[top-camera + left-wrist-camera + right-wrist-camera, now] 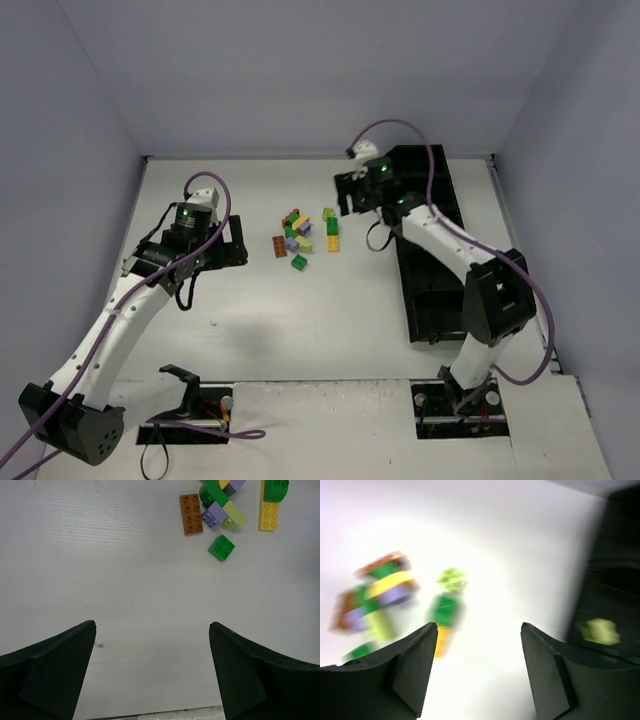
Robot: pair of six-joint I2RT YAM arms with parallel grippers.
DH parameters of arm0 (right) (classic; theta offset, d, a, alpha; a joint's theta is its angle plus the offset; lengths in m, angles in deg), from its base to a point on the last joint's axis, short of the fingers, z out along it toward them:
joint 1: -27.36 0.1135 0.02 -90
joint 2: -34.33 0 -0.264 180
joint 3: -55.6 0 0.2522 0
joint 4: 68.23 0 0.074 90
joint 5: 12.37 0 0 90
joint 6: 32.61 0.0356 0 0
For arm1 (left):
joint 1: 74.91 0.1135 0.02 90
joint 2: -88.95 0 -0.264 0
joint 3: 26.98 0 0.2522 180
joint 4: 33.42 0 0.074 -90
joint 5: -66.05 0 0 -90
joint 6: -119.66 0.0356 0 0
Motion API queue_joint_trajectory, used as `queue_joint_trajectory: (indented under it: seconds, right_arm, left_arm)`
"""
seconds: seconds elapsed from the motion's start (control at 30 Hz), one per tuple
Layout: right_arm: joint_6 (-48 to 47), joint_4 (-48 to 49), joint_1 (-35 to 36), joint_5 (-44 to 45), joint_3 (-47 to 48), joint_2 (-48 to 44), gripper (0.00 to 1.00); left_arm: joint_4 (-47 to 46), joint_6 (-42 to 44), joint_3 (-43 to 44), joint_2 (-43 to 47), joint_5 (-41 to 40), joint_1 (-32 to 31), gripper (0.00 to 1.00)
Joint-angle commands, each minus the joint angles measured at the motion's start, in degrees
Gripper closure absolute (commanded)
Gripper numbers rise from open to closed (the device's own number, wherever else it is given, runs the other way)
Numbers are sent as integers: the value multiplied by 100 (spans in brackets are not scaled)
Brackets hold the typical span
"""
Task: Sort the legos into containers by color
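Note:
The legos (305,235) lie in a loose cluster mid-table. The left wrist view shows an orange-brown brick (191,514), a green one (221,547), lilac (215,514), lime (234,516) and yellow (268,515) pieces. My left gripper (240,243) is to the left of the cluster. It is open over bare table (152,630). My right gripper (345,195) hovers between the cluster and the black containers tray (430,240). It is open with nothing in it (479,627). The blurred right wrist view shows a lime lego (600,630) inside a compartment (615,580).
Grey walls enclose the white table on three sides. The long tray runs along the right side, partly covered by my right arm. Both arm bases sit at the near edge.

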Motion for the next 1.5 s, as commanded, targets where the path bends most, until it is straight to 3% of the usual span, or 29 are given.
queue_joint_trajectory:
  seconds: [0.0, 0.23, 0.5, 0.93, 1.03, 1.07, 1.13, 1.17, 1.23, 1.47]
  right_arm:
    - [217, 95, 873, -100, -234, -219, 32]
    - [156, 236, 1719, -617, -341, 335, 26]
    - [-55, 210, 2125, -705, -24, 1134, 25]
    - [-275, 166, 2239, -337, 336, 1926, 36]
    - [-328, 166, 2239, -222, 354, 2005, 48]
    - [-328, 166, 2239, -152, 354, 1988, 61]
    - [-328, 174, 2239, -108, 293, 1883, 75]
    - [-328, 192, 2230, -90, 258, 1734, 89]
    - [-310, 201, 2213, 102, 214, 1540, 100]
    - [76, 210, 1556, 1192, -138, 292, 100]
  left_arm:
    - [-273, 103, 193, 4, -55, 47, 12]
    - [-167, 313, 246, 65, -221, 47, 12]
    - [-80, 296, 167, 223, -213, 39, 12]
    - [-9, 226, 79, 320, -318, 47, 12]
    - [-27, 208, 61, 303, -318, 39, 12]
    - [-27, 208, 70, 303, -301, 39, 12]
    - [-35, 199, 61, 294, -301, 39, 12]
    - [-44, 199, 70, 294, -310, 39, 12]
    - [-62, 199, 70, 294, -318, 39, 12]
    - [-176, 191, 114, 171, -213, 47, 12]
